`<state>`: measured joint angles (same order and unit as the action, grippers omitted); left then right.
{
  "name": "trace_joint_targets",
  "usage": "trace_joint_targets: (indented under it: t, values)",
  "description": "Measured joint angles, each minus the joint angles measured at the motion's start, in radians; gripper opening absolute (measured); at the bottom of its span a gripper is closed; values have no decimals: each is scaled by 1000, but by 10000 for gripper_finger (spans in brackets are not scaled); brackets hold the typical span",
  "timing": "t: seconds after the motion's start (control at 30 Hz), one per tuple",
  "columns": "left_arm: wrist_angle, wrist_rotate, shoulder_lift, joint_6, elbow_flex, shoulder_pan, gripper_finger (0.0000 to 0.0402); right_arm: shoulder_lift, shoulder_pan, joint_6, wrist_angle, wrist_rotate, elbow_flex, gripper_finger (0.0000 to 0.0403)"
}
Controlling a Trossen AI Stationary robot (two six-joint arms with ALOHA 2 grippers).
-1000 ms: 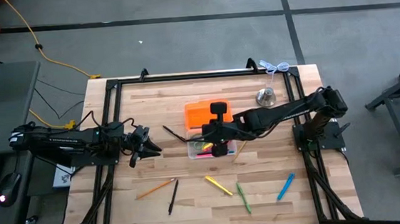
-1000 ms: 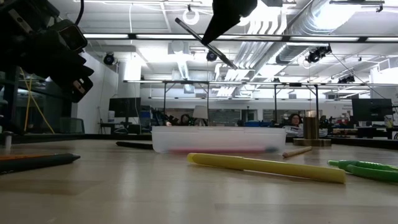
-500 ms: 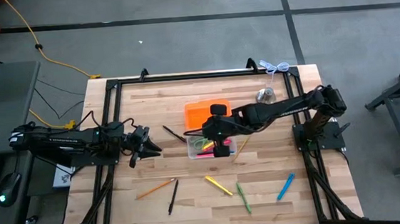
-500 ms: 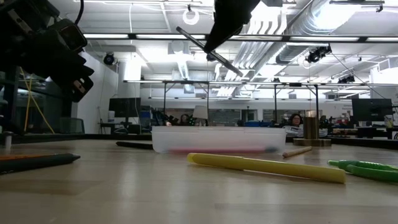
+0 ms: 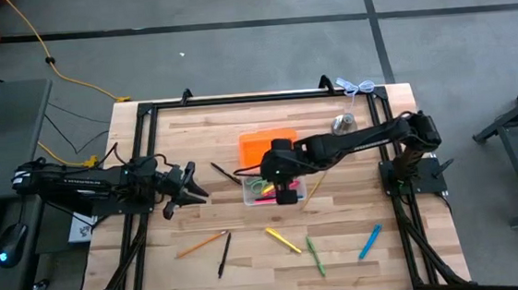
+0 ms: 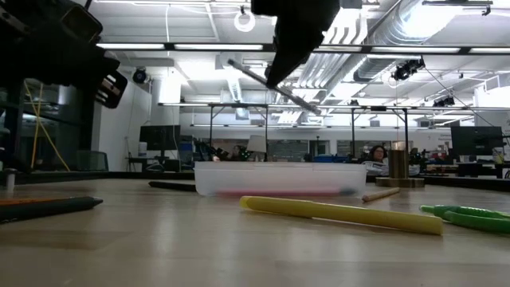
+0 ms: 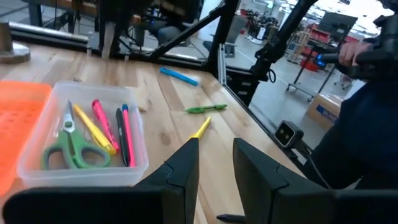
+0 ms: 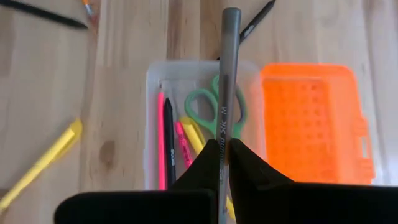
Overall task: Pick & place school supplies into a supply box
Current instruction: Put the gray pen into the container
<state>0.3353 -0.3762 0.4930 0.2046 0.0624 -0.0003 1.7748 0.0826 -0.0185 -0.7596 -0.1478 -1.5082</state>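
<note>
- Right pincer (image 8: pixel 224 163) grips a grey pen (image 8: pixel 227 74) above the clear box (image 5: pixel 273 191).
- Left pincer (image 5: pixel 191 181) hovers released, empty, over the counter (image 5: pixel 398 264).

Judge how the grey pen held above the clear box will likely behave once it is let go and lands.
The grey pen looks straight and thin, so it is probably stiff and light. Its round barrel seems apt to roll, though the box walls should stop it. The right end effector pinches it near its middle, but it may still swing or tilt when released.
</note>
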Motion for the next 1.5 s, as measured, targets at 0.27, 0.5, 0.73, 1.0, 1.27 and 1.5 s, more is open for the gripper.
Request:
trace_joint_targets:
  t: [0.27,0.5,0.73,1.0,1.27,1.5]
  values:
    - [-2,90,0,-16,0,-1,129,64,-17,0,-11,9,0,0]
    - [-43,151,0,-17,0,0,129,107,-39,10,-13,52,0,0]
    - [-49,153,0,-21,0,0,129,147,-50,30,-17,79,0,0]
    - [-50,154,0,-25,0,0,129,164,-52,45,-14,84,0,0]
    - [-50,154,0,-25,0,0,129,164,-56,44,-14,94,0,0]
    - [-49,154,0,-25,0,0,129,164,-56,45,-14,95,0,0]
